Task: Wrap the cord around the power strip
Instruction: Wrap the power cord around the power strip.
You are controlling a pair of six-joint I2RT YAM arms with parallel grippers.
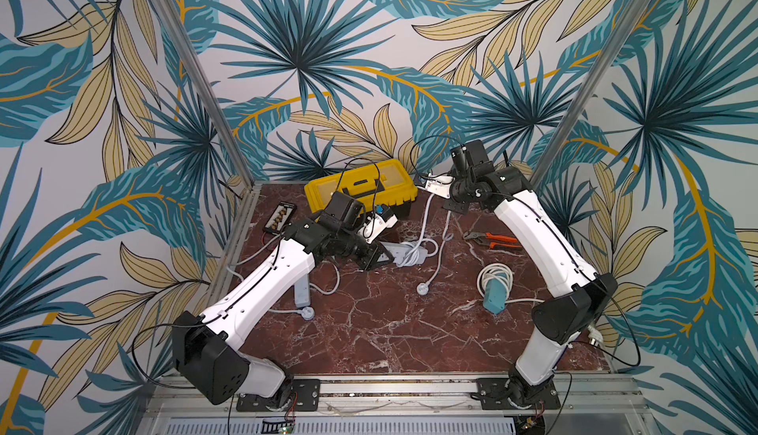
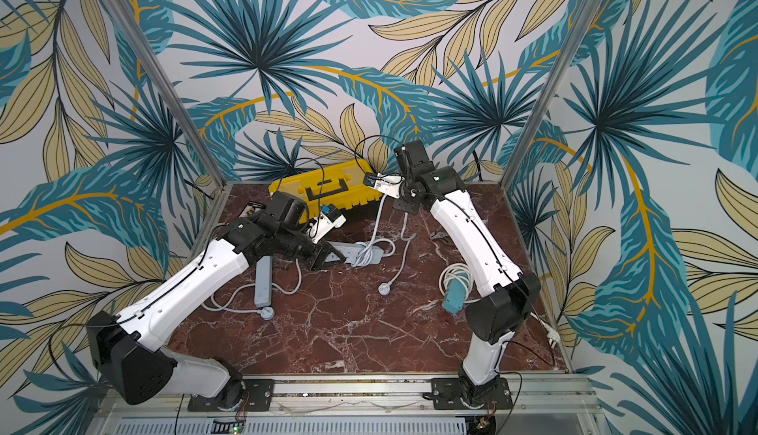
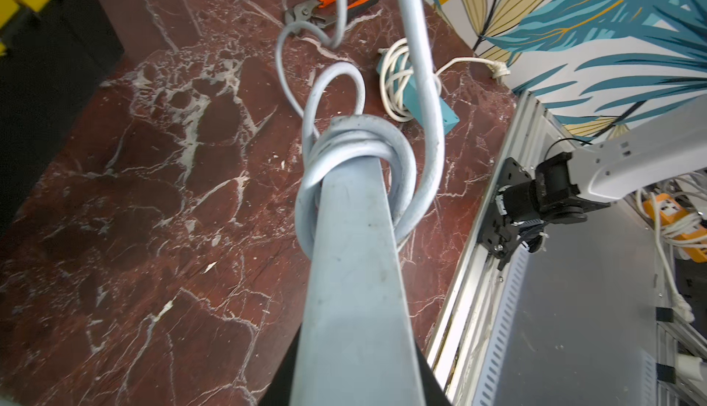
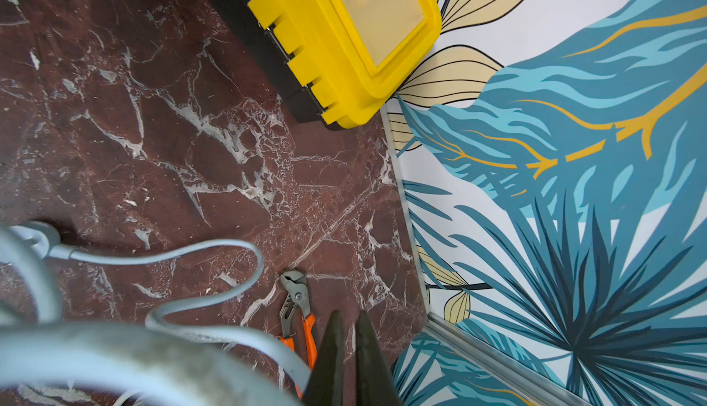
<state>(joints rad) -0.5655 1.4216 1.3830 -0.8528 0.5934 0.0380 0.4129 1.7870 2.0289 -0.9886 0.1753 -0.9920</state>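
Note:
The grey power strip [image 1: 394, 248] [image 2: 348, 248] [image 3: 355, 270] sticks out level above the table. My left gripper [image 1: 379, 255] [image 2: 325, 258] [image 3: 355, 385] is shut on its near end. Several turns of the grey cord [image 1: 415, 255] [image 3: 355, 145] circle its far end. From the coil, the cord [image 1: 426, 215] [image 2: 378, 215] rises to my right gripper [image 1: 419, 179] [image 2: 371, 178] [image 4: 348, 318], which is raised to the right of the toolbox and shut on it. The tail drops to the round plug [image 1: 422, 288] [image 2: 384, 288] on the table.
A yellow toolbox [image 1: 361, 187] [image 4: 344, 40] stands at the back. Orange-handled pliers [image 1: 492, 240] [image 4: 296, 308] lie to the right. A teal strip with coiled white cord [image 1: 494, 295] [image 3: 417, 94] sits near the right arm. A second grey strip [image 1: 301, 291] lies under the left arm, a small black box [image 1: 280, 217] at back left.

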